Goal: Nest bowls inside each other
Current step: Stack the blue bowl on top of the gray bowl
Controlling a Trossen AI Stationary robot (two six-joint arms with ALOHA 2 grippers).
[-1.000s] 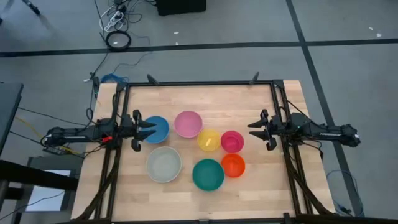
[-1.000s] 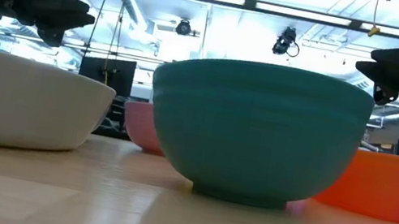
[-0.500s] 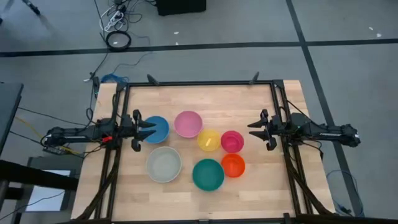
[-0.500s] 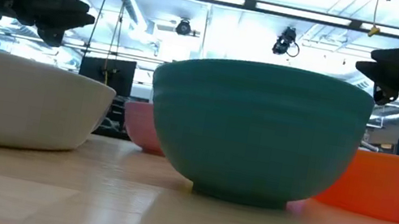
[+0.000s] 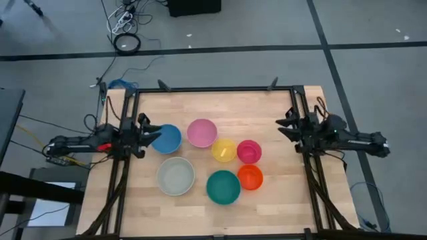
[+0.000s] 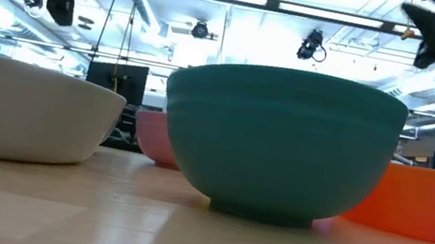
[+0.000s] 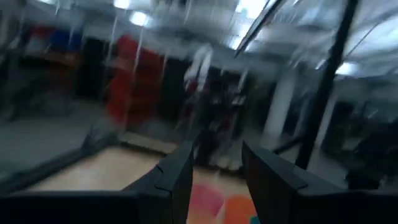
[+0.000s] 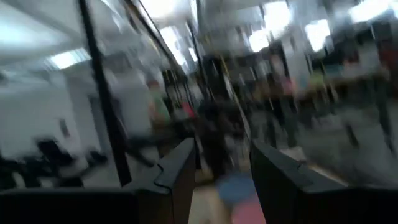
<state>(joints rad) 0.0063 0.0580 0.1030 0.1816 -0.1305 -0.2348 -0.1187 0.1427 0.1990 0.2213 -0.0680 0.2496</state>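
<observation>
Both arms have just pulled back toward the table's side edges, and in the low view they now sit higher in the frame than a moment ago. The left gripper (image 5: 148, 130) is at the middle left of the high view, by the blue bowl (image 5: 167, 139). Its fingers (image 7: 177, 177) stand apart with nothing between them. The right gripper (image 5: 285, 127) is at the middle right, well apart from the bowls. Its fingers (image 8: 180, 171) stand apart too, and hold nothing. So no bowl has been picked up, and the nesting has not started. All seven bowls sit alone near the middle of the frame. The light pink bowl (image 5: 201, 132) is beside the blue one. The yellow bowl (image 5: 224, 150) and the magenta bowl (image 5: 249, 151) are to its right. Lower down are the pale grey-white bowl (image 5: 176, 176), the green bowl (image 5: 223, 187) and the orange-red bowl (image 5: 250, 177). They rest on a light wooden table (image 5: 273, 200) with a dark frame. Grey floor lies around it, with cables (image 5: 123, 30) at the upper left. The wrist views are blurry, so the room behind is hard to make out, maybe a workshop with ceiling lights.
</observation>
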